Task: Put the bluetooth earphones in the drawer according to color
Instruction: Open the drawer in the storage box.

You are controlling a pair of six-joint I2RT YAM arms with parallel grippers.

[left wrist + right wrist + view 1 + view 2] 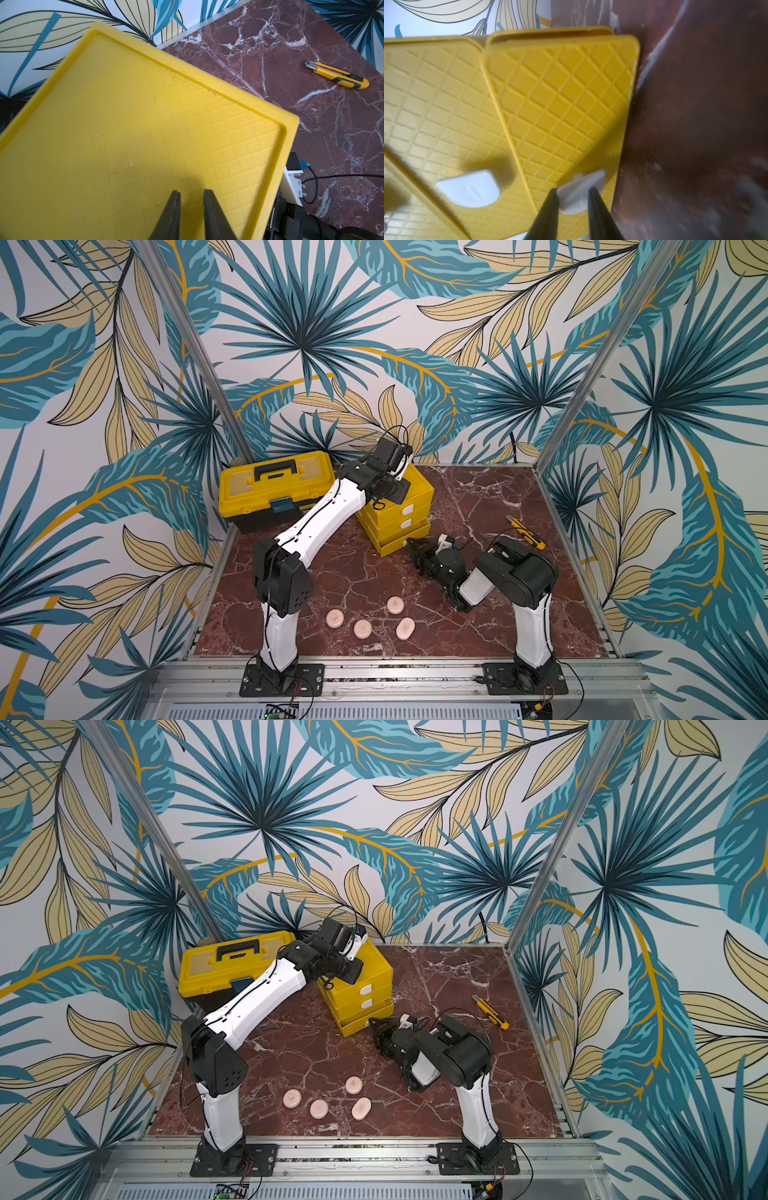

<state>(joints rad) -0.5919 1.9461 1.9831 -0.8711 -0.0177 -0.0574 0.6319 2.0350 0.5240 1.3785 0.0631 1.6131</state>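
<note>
Right gripper (573, 189) pinches the smooth white tab handle (577, 197) of the bottom drawer (560, 99) — diamond-ribbed yellow plastic, close up only in its wrist view. Left gripper (191, 190), slightly parted and empty, sits above the gridded top of the chest (145, 104). 4 pebble-like pale pink earphones (362, 628) lie on the marble table (478, 510) — shown in both top views only.

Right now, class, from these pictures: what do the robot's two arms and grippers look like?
The left arm and right arm match: glossy white link shells, bulky black joint housings, black base plates bolted to an aluminium rail. Thin black cables trail from them. The left gripper and right gripper each end in two slim, tapering black fingers.
</note>
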